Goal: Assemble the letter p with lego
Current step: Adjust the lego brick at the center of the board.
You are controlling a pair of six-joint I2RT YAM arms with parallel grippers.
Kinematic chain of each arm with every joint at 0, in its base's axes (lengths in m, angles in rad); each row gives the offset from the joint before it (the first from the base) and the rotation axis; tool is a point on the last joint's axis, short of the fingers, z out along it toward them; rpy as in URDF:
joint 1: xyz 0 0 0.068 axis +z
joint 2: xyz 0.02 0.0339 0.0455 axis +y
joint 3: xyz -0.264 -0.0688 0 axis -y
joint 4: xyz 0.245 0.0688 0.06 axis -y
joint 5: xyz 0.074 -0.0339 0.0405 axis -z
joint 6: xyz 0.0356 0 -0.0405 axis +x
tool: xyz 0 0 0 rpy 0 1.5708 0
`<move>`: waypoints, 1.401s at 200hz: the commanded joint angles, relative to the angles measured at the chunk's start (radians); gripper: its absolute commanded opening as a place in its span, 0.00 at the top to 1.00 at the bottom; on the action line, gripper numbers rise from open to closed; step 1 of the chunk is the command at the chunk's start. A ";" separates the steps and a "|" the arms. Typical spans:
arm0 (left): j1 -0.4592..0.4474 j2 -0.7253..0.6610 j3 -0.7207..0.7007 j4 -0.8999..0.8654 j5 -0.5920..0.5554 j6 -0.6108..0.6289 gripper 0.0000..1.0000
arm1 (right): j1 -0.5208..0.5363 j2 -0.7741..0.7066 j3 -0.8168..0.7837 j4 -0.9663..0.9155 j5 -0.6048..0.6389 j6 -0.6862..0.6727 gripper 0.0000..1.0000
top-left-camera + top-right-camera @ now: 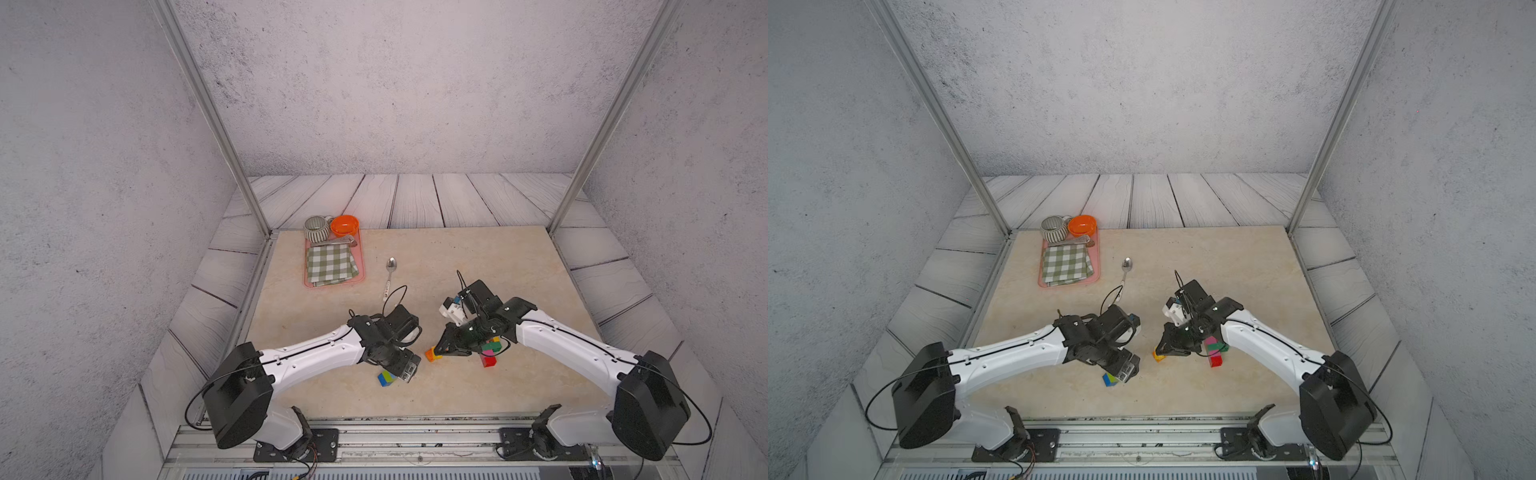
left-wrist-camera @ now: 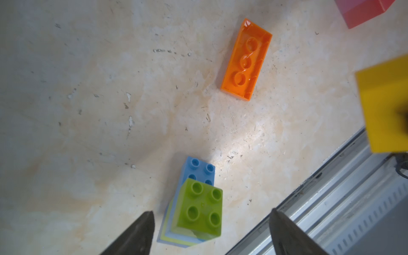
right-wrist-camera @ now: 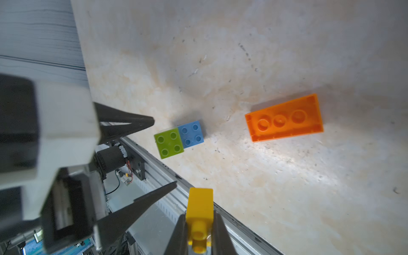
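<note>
Beige tabletop point(image 1: 457, 399): we record an orange brick point(image 3: 284, 119), studs down. Near it the left gripper point(image 2: 212, 212) hangs, fingers apart, over a lime brick point(image 2: 199, 220) touching a blue brick point(image 2: 198, 170); the right gripper point(image 3: 199, 220) clamps a yellow brick point(image 3: 199, 201).

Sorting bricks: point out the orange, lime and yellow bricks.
orange brick point(image 3: 284, 118), right wrist view, hollow underside.
lime brick point(image 2: 202, 207), left wrist view, studded top.
yellow brick point(image 3: 199, 204), right wrist view, smooth side.
</note>
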 commanded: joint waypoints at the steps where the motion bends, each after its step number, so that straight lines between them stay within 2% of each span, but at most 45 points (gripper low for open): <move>1: -0.014 0.001 0.023 -0.010 -0.068 0.034 0.14 | 0.002 -0.018 -0.017 0.033 -0.072 -0.031 1.00; 19: -0.015 0.000 0.009 -0.006 -0.078 0.032 0.15 | 0.002 -0.016 -0.024 0.041 -0.082 -0.033 1.00; 44: -0.015 0.008 -0.017 0.007 -0.073 0.020 0.20 | 0.002 -0.012 -0.027 0.041 -0.087 -0.037 1.00; 60: -0.016 0.012 -0.030 0.011 -0.062 0.011 0.27 | 0.003 -0.007 -0.026 0.046 -0.094 -0.038 1.00; 85: -0.017 0.004 -0.045 0.017 -0.053 0.001 0.44 | 0.002 0.003 -0.025 0.056 -0.099 -0.036 1.00; 149: -0.016 -0.010 -0.089 0.046 -0.045 -0.014 0.45 | 0.003 0.011 -0.020 0.060 -0.097 -0.026 1.00; 189: -0.017 -0.037 -0.117 0.082 -0.059 -0.014 0.56 | 0.002 0.017 -0.014 0.062 -0.099 -0.020 1.00; 227: -0.017 -0.128 -0.204 0.221 -0.060 -0.024 0.65 | 0.003 0.017 -0.005 0.052 -0.094 -0.018 1.00; 249: -0.016 -0.190 -0.267 0.314 -0.067 -0.031 0.66 | 0.002 0.017 -0.005 0.047 -0.089 -0.016 1.00; 280: -0.016 -0.288 -0.364 0.478 -0.133 -0.031 0.66 | 0.002 0.014 -0.004 0.046 -0.082 -0.014 1.00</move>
